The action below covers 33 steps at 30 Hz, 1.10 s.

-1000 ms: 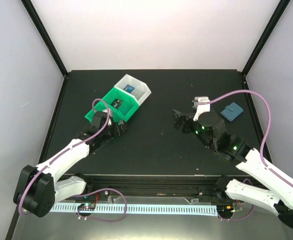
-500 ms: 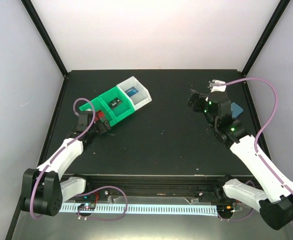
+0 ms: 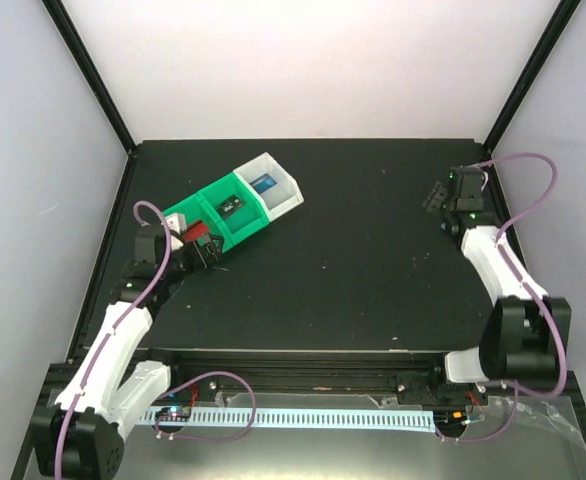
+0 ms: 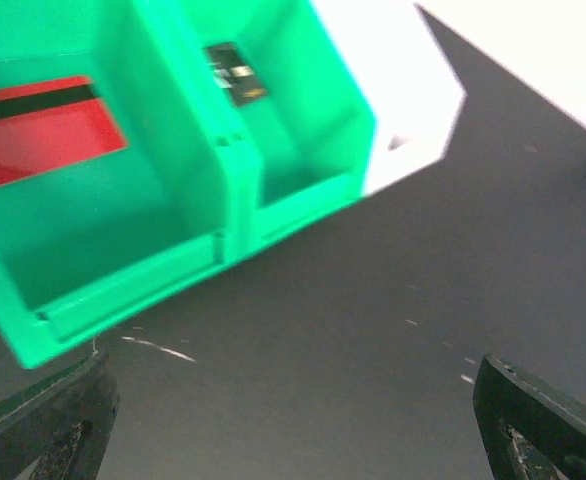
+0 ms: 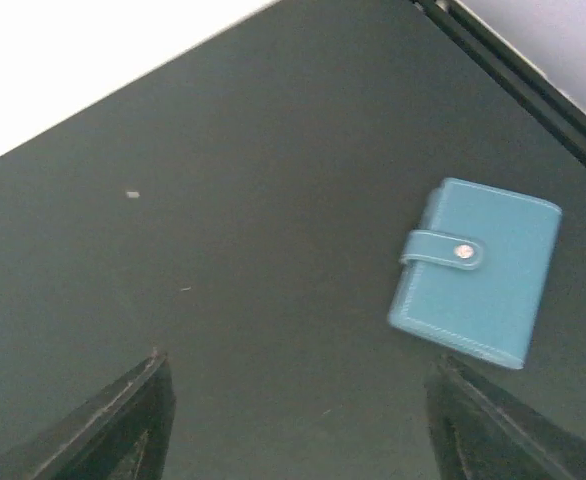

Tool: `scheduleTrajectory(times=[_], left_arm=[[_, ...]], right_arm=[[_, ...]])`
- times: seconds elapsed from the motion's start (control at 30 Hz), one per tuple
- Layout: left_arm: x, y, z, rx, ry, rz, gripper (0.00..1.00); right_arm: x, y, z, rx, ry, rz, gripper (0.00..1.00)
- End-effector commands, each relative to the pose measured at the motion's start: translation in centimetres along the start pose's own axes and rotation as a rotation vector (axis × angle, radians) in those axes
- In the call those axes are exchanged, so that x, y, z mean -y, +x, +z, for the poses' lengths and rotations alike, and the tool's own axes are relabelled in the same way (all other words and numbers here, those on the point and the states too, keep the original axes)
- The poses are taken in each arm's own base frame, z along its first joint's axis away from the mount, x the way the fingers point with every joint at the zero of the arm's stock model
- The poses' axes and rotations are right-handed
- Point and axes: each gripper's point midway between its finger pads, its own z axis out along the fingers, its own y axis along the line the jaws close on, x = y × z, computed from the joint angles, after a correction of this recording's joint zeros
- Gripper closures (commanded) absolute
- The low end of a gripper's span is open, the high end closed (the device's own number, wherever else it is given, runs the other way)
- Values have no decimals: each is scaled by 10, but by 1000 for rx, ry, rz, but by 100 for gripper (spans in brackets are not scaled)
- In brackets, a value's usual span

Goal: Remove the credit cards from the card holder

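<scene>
The card holder (image 5: 478,270) is a teal-blue wallet, closed with a snap tab, lying flat on the black table. It shows only in the right wrist view; my right arm hides it in the top view. My right gripper (image 5: 303,435) (image 3: 436,195) is open and empty, with the holder just ahead of its right finger. A red card (image 4: 43,130) lies in the end green compartment and a black card (image 4: 235,75) (image 3: 233,203) in the one beside it. A blue card (image 3: 264,183) lies in the white bin. My left gripper (image 4: 293,435) (image 3: 205,250) is open and empty, just short of the green bin.
The green bin (image 3: 248,220) and white bin (image 3: 285,187) stand joined in a slanted row at the back left. Black frame posts and pale walls enclose the table; its right edge (image 3: 508,230) runs close beside the right arm.
My right arm has swung from the table's middle to the far right and now covers the holder. My left arm has drawn back to the left. The bin row has turned.
</scene>
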Motion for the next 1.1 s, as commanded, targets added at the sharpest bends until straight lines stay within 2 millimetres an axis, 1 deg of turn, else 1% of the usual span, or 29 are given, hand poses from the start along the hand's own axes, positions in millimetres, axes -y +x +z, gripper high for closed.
scheduleTrajectory(times=[0.0, 0.03, 0.17, 0.23, 0.3, 0.33, 0.43, 0.47, 0.5, 0.67, 0.7, 0.83, 1.07], left_arm=[[49, 7, -41, -69, 228, 73, 1], [56, 8, -50, -65, 261, 90, 1], [78, 13, -84, -38, 378, 200, 1], [81, 16, -96, -30, 395, 255, 1], [81, 19, -102, -27, 398, 283, 1], [81, 21, -104, -27, 404, 297, 1], [78, 27, -102, -38, 403, 295, 1], [80, 28, -103, -39, 410, 299, 1], [81, 28, -104, -36, 415, 306, 1], [82, 27, -102, -37, 416, 313, 1], [83, 28, -103, -36, 419, 314, 1], [81, 27, -102, -19, 413, 318, 1], [79, 25, -102, 2, 405, 325, 1]], right_arm=[[26, -11, 37, -45, 70, 18, 34], [31, -10, 44, -56, 94, 10, 35], [56, -4, 74, -107, 202, -27, 38], [66, -1, 88, -132, 213, -24, 38], [68, 7, 107, -186, 167, -20, 37], [73, 10, 115, -213, 175, -16, 37], [82, 16, 130, -267, 223, -22, 37], [83, 18, 133, -276, 226, -23, 37], [95, 18, 136, -284, 246, -2, 37], [107, 26, 148, -324, 280, -4, 37], [107, 25, 152, -336, 280, -10, 37], [108, 37, 158, -401, 278, -29, 36], [102, 45, 155, -445, 241, -47, 37]])
